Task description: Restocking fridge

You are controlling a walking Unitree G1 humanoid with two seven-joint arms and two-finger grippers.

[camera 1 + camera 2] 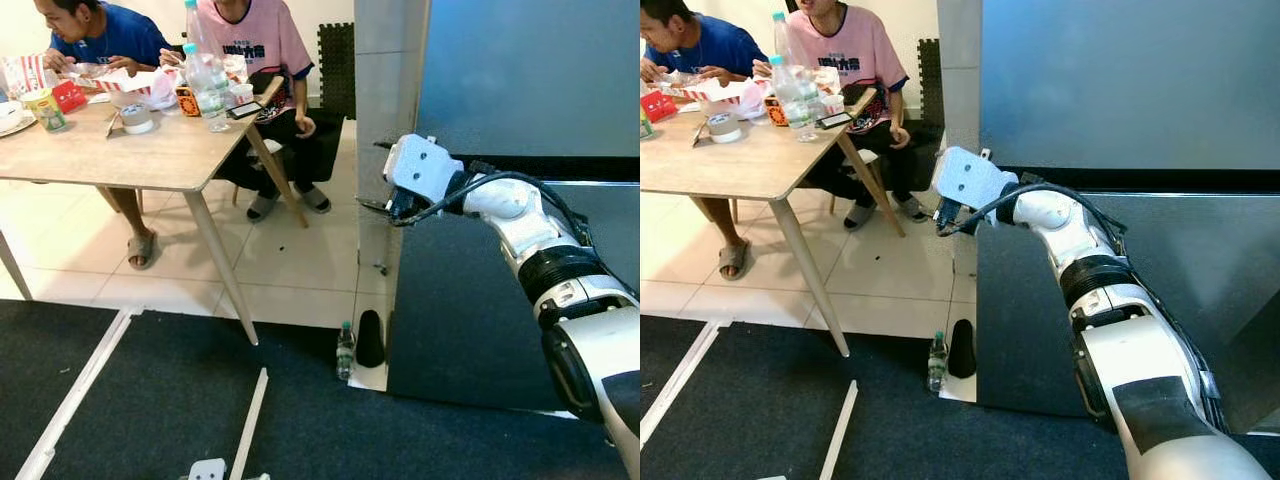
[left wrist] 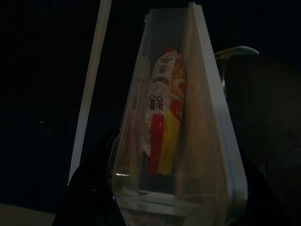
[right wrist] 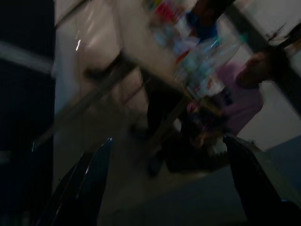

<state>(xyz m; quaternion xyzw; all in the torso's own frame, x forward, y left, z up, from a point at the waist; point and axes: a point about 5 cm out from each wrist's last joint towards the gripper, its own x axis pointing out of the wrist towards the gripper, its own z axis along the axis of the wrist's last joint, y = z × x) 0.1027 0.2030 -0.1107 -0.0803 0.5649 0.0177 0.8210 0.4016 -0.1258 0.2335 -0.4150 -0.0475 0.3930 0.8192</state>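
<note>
The robot's right arm is stretched out to the left edge of the tall dark grey fridge [image 1: 520,90], its right gripper [image 1: 385,207] at the seam where the upper door meets the lower one. In the blurred right wrist view the two black fingers [image 3: 89,179] stand wide apart with nothing between them, so these jaws are open and empty. The left gripper [image 2: 155,207] has its jaws closed on a clear plastic lidded food container [image 2: 178,117], which holds a red, yellow and white printed packet [image 2: 162,122]; the surroundings there are very dark. On the floor at the fridge's front corner stand a small clear plastic bottle with a green cap [image 1: 345,350] and, just beside it, a black cone-shaped object [image 1: 370,340]. To the left, two people sit at a light wooden table [image 1: 150,150] carrying water bottles and food packaging
</note>
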